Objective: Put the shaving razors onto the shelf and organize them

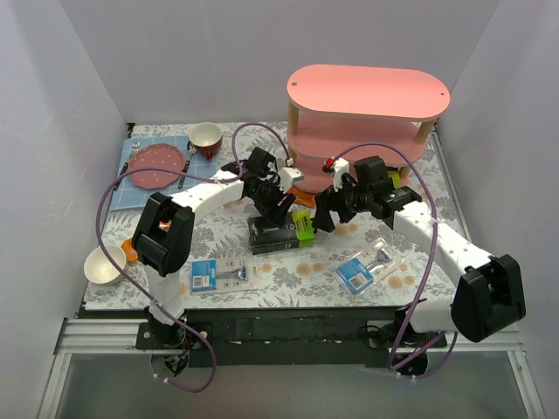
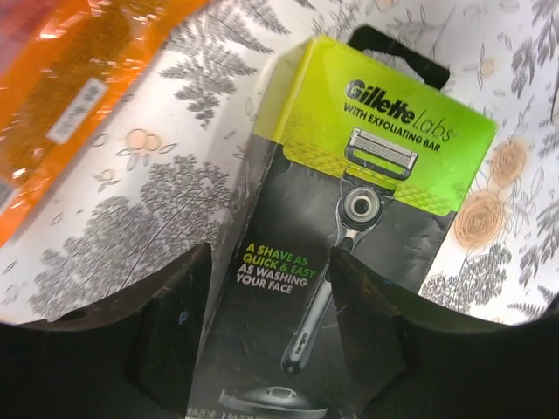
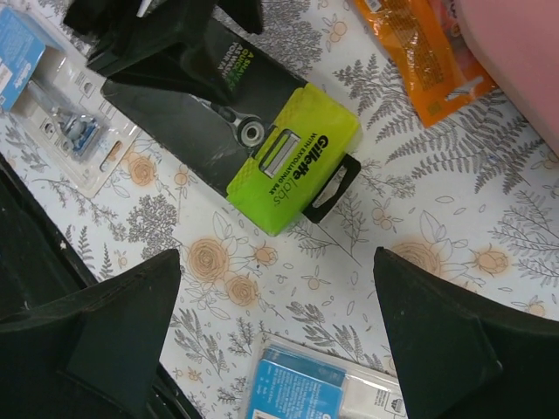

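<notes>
Razor box (image 2: 367,175) sits under left pincer (image 2: 271,253), lime edge unobstructed.

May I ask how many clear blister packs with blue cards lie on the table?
2 clear blister packs: one by the left arm's base, one beside the right arm; more may hide under the arms.

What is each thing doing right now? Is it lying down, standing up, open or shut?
left gripper: half closed over the dark razor box, grip unclear
dark razor box: lying flat, one finger over its front face
right gripper: wide open, empty
left blister pack: lying flat, untouched
right blister pack: lying flat, untouched
shelf: upright, top board bare
cup: upright
bowl: upright
</notes>
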Motion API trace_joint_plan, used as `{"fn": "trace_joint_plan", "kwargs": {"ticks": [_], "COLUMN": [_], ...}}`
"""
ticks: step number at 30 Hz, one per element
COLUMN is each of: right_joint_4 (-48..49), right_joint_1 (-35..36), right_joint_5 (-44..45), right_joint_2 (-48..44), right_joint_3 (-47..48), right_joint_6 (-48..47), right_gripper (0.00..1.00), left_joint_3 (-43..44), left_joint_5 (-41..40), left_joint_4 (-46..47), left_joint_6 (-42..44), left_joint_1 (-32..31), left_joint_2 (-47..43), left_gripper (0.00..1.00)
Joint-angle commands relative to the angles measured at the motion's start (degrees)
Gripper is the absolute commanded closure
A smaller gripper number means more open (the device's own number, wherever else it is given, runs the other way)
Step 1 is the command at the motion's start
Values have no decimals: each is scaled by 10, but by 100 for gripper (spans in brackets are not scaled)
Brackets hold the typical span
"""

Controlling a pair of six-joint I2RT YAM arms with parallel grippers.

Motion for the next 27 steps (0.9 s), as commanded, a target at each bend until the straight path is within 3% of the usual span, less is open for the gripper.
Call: {"fn": "trace_joint_plan", "kwargs": {"ticks": [1, 5, 8, 11, 12, 15, 16, 21, 27], "right_joint_4": [11, 27, 44, 41, 38, 33, 30, 29, 51], "right_joint_1": [-18, -18, -10, 8, 12, 19, 20, 22, 23], "right_joint_5": [12, -3, -1, 7, 14, 21, 22, 22, -46], "right_joint_2": [1, 50, 100, 155, 168, 224, 246, 281, 283], "right_joint_3": [-3, 17, 35, 73, 91, 131, 141, 168, 118], "right_joint_6": [-6, -8, -13, -35, -40, -43, -45, -65, -79], "right_gripper": [2, 2, 2, 2, 2, 2, 2, 2, 2], "left_joint_3": [-48, -137, -240, -354, -376, -454, -471, -531, -535], "left_joint_5": [-72, -98, -2, 94, 107, 163, 177, 138, 30], "left_joint_4": [109, 148, 154, 189, 195, 241, 273, 321, 395], "left_joint_6": [-66, -158, -220, -280, -306, -349, -368, -407, -486], "left_joint_1": [2, 1, -1, -8, -11, -19, -24, -53, -53], "left_joint_2": [-118, -307, -434, -498, -509, -502, -501, -448, -372], "left_gripper": [42, 31, 31, 43, 57, 83, 100, 100, 100]}}
